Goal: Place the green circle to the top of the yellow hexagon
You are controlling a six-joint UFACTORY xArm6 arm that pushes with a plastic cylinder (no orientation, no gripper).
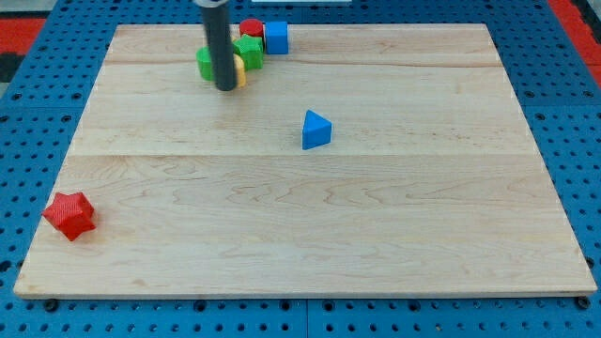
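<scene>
A lab or test bench: a pale wooden board [310,216] fills the frame, lying on a blue perforated base [38,122] with red edging [19,28] in the upper corners.

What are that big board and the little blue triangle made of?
The board looks like pale, unvarnished wood: grain lines and plank seams show. The blue triangle seems moulded plastic, with uniform colour and a smooth, slightly shiny face, though painted wood is possible.
</scene>
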